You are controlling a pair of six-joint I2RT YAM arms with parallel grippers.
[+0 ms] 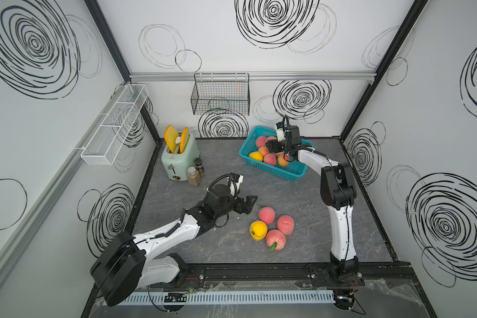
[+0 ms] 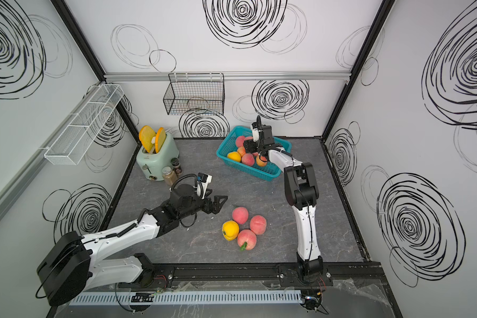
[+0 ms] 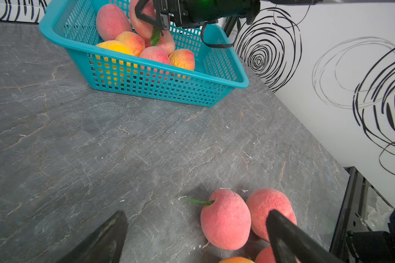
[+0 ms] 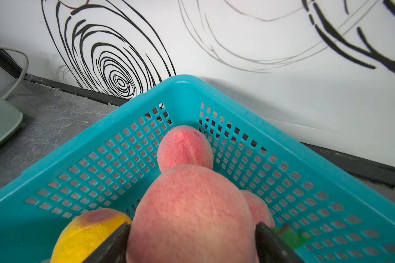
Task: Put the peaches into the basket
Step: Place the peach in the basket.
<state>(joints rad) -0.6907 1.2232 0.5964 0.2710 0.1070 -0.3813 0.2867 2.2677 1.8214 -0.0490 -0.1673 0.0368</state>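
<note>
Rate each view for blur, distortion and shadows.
Both top views: wide-angle lens splays the frame posts; even light, soft shadows under the loose peaches. Left wrist view: basket sharp, fingers of the left hand dark and unfocused. Right wrist view: the peach between the fingers of the right hand is soft, too near the lens; basket mesh crisp.

basket (image 1: 292,171): rear right | toaster (image 1: 176,159): rear left | loose peaches (image 1: 276,239): before basket

White walls (image 1: 218,41) scrawled with black spirals enclose a grey marbled tabletop (image 1: 190,247) under even light. A black wire basket (image 1: 221,96) hangs at 12 o'clock and a white mesh rack (image 1: 113,129) at 10. A mint toaster (image 1: 176,159) with spice jars (image 1: 194,176) stands at 11.
</note>
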